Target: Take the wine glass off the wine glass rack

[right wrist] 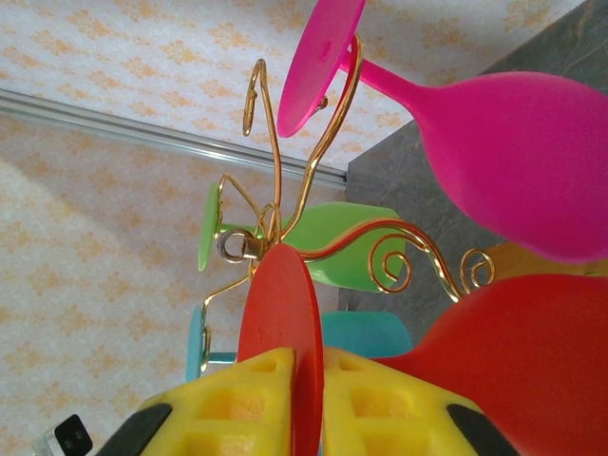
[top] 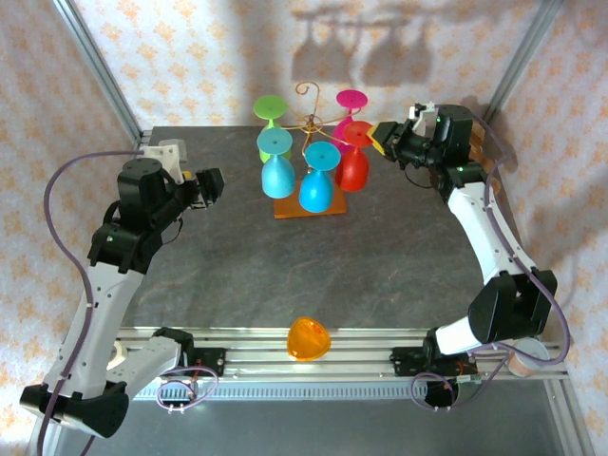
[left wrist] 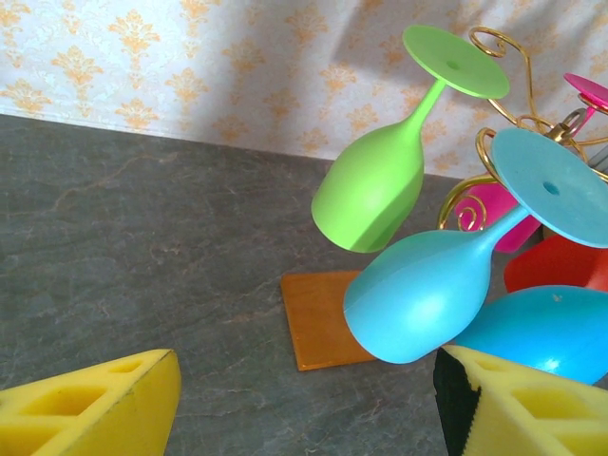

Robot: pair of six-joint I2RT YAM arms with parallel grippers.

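Item: red wine glass (top: pixel 352 169), hung at 4 o'clock of the wine glass rack (top: pixel 308 122).
Axis: near vertical, foot up, rim down.
Handling (judged): light, rigid, smooth plastic, so apt to slip.
Hold: right gripper (right wrist: pixel 306 385) clamped on its foot, from 3 o'clock.
Left gripper (top: pixel 211 186): apart, empty.

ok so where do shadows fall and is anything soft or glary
Top external: soft glass shadows on the back wall above the wine glass rack. Left wrist: yellow pads near the lens slightly soft, green glass sharp. Right wrist: mild sheen on the pink glass.
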